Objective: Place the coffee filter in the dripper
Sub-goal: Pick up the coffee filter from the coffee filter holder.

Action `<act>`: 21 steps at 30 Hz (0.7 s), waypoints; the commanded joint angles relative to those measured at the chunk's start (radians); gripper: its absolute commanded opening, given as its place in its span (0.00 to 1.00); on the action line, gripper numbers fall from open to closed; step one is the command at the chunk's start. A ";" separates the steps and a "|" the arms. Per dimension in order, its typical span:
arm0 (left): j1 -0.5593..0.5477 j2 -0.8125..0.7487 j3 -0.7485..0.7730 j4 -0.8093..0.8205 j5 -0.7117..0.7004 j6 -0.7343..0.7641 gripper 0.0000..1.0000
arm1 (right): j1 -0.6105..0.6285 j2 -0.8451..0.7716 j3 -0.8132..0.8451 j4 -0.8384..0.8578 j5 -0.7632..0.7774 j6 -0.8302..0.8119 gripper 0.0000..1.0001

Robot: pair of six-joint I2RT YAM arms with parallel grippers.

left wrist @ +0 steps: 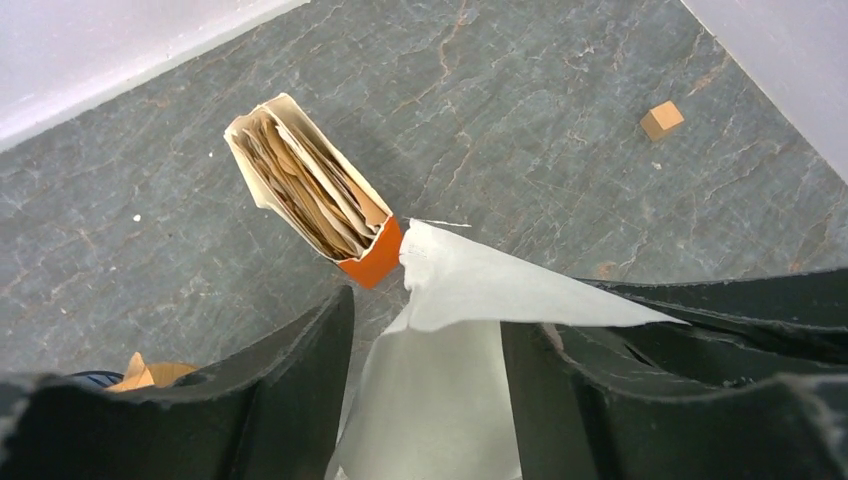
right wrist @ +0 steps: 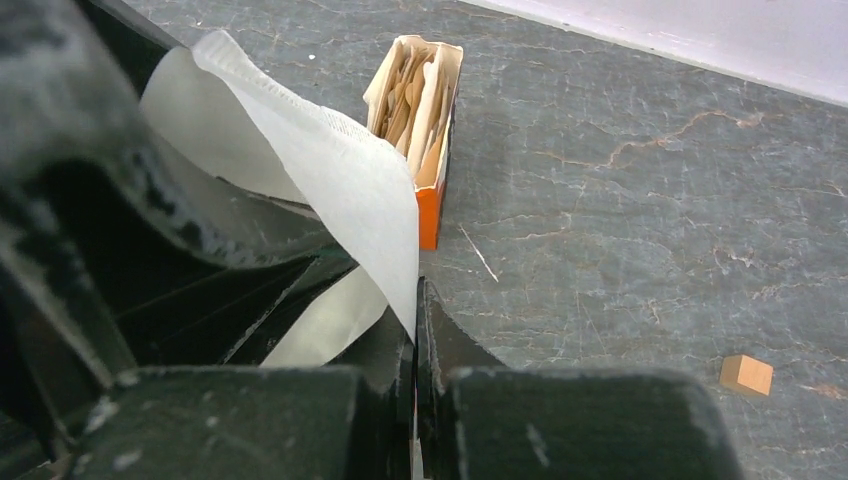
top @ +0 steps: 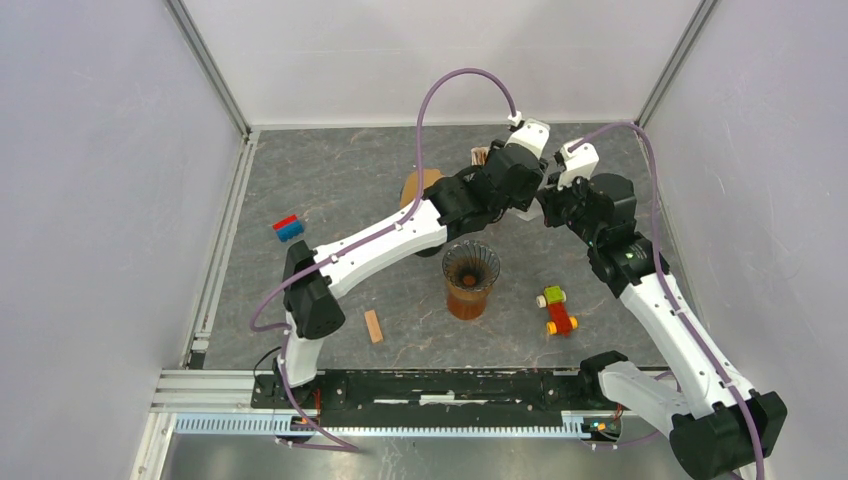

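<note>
Black jaws of the right gripper [right wrist: 415, 320] clench the white paper coffee filter [right wrist: 330, 170], aloft at the far side; left gripper [left wrist: 428, 320] jaws stand apart around it. Filter's out of the orange carton [left wrist: 310, 190]; amber ribbed dripper [top: 470, 268] sits empty nearer, centre, so carrying and seating remain. Far wall [top: 440, 60] looms close; open desk [top: 330, 190] lies between.

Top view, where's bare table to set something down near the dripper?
Bare: back left, between the red-blue block and the rear wall; also the near strip between the wooden block and coloured toy. Crowded: back right, arms over the filter box.
</note>
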 commanded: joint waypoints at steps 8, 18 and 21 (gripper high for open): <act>-0.003 -0.185 -0.173 0.176 0.119 0.294 0.81 | 0.004 -0.030 -0.003 0.038 -0.054 -0.036 0.00; -0.003 -0.347 -0.252 0.060 0.422 0.454 1.00 | 0.002 -0.039 0.005 0.014 -0.084 -0.078 0.00; 0.000 -0.417 -0.265 -0.045 0.532 0.558 1.00 | 0.003 -0.031 0.029 -0.012 -0.192 -0.093 0.00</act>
